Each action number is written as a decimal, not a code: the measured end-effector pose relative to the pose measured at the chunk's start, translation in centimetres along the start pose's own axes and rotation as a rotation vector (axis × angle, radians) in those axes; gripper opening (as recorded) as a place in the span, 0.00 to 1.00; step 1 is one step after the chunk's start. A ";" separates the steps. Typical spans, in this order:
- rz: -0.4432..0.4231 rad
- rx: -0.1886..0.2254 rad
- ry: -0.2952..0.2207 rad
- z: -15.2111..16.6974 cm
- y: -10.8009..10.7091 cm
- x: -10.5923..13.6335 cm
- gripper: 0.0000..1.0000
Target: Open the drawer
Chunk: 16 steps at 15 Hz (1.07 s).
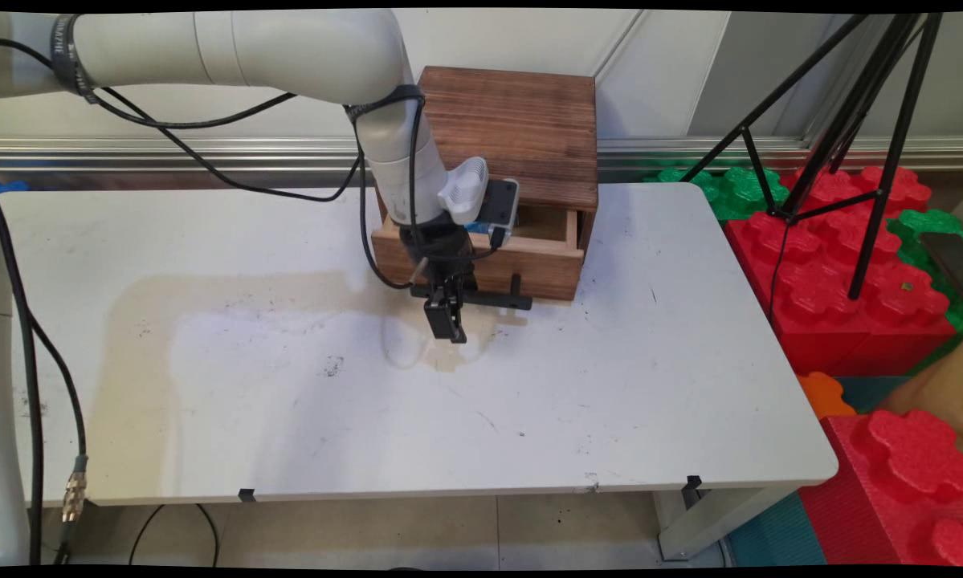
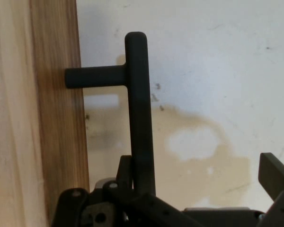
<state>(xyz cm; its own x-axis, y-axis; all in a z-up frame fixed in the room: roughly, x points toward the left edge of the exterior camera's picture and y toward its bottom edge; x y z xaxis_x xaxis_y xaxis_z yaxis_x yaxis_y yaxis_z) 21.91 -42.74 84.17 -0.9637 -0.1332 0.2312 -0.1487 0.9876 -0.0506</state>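
A dark wooden box (image 1: 513, 132) stands at the table's far side, its drawer (image 1: 541, 261) pulled partly out. A black T-bar handle (image 1: 497, 301) sticks out from the drawer front. My gripper (image 1: 446, 327) points down at the handle's left end, just above the table. In the hand view the handle bar (image 2: 138, 109) runs up the picture beside the wooden drawer front (image 2: 57, 118). The gripper (image 2: 199, 172) is open: the bar lies against the left finger (image 2: 125, 170), and the right finger (image 2: 274, 175) stands well apart from it.
The white table (image 1: 610, 385) bears a yellowish stain (image 1: 232, 321) in front of the box. A black tripod (image 1: 850, 120) stands over red and green foam blocks (image 1: 842, 265) to the right. Black cables (image 1: 31, 361) hang down at the left.
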 end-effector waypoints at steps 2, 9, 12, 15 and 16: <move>0.004 -0.008 0.001 0.0 0.6 0.0 1.00; 0.016 -0.032 0.009 -0.1 2.8 0.4 1.00; 0.019 -0.039 0.012 -0.1 3.7 0.6 1.00; 0.021 -0.044 0.015 -0.2 4.5 0.7 1.00; 0.022 -0.046 0.016 -0.2 4.8 0.8 1.00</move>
<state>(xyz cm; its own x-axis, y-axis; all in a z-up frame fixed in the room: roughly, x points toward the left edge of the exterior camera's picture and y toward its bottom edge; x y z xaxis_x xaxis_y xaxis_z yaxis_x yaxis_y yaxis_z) 20.48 -38.13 84.28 -0.9629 -0.1103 0.2462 -0.1166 0.9931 -0.0113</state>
